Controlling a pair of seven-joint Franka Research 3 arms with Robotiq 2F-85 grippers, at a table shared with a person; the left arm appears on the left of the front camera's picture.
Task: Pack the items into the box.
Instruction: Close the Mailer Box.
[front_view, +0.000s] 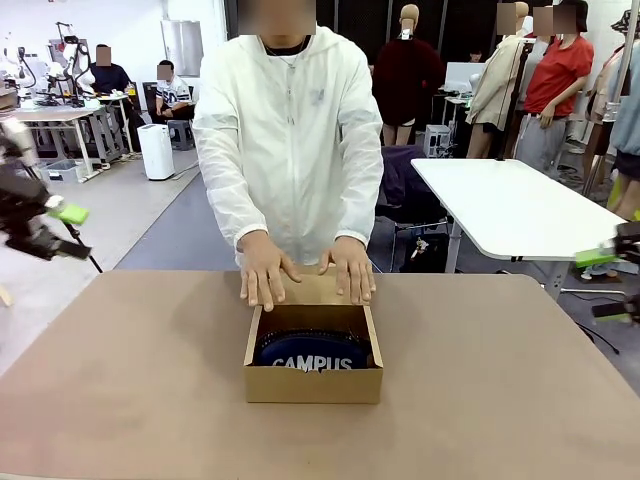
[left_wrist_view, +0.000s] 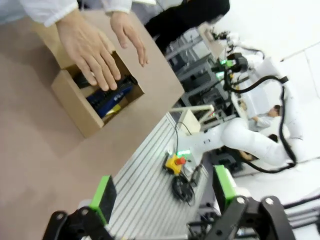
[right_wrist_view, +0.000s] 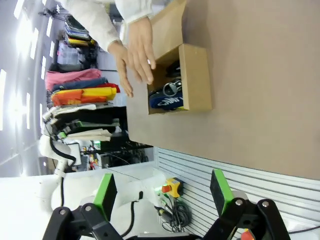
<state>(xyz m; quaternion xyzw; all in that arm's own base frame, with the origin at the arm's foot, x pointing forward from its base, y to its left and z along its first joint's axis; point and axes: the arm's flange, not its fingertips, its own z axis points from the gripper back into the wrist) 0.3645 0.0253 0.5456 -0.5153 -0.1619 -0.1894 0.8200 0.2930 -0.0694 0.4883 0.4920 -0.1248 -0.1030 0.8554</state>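
Note:
The brown cardboard box (front_view: 313, 383) stands open at the table's middle, with the navy "CAMPUS" pencil case (front_view: 310, 352) lying inside. The same box (left_wrist_view: 75, 102) (right_wrist_view: 196, 75) and pencil case (left_wrist_view: 109, 98) (right_wrist_view: 166, 102) appear in both wrist views. A black thing, apparently the stapler (right_wrist_view: 171, 86), lies beside the case, partly hidden. The person's hands (front_view: 265, 272) hover above the flap lid (front_view: 315, 290) behind the box. My left gripper (front_view: 62, 232) (left_wrist_view: 164, 195) hangs open and empty off the table's left side. My right gripper (front_view: 608, 285) (right_wrist_view: 162, 192) hangs open and empty off the right side.
The brown table (front_view: 500, 400) is bare around the box. A white table (front_view: 510, 205) stands behind on the right. Below the table's near edge are a slatted aluminium base (left_wrist_view: 150, 165) and a yellow emergency stop button (left_wrist_view: 175, 161).

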